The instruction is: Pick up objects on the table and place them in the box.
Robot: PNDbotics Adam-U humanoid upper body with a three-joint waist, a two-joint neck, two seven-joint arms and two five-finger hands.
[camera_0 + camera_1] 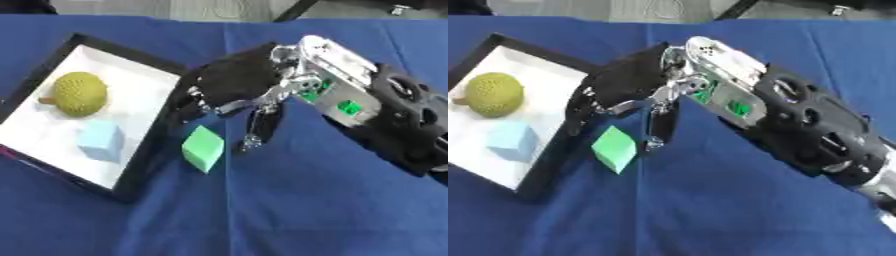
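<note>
Left eye view: the right robot hand comes in from the right on a black and silver arm and hangs over the blue counter, just beside the right wall of the box. Its fingers point down and spread, unclenched, grasping nothing. The green block sits on the counter just outside the box wall, below the fingertips, and looks apart from them, though contact is hard to rule out. Likely reason for the pose: the robot hand is lined up above the block for a pick, fingers spread to straddle it. Inside the box on the white floor lie a yellow bumpy ball with a small stub on its left side, and nearer the camera a light blue cube; these look already placed, so the green block reads as the remaining item. Left robot hand does not show.

Right eye view: same moment, shifted. It shows more of the arm, down to the far segment at the right edge, which the left eye view cuts off. It shows less of the box: the left part is cropped. The gap between the block and the longest finger reads a bit clearer here.
</note>
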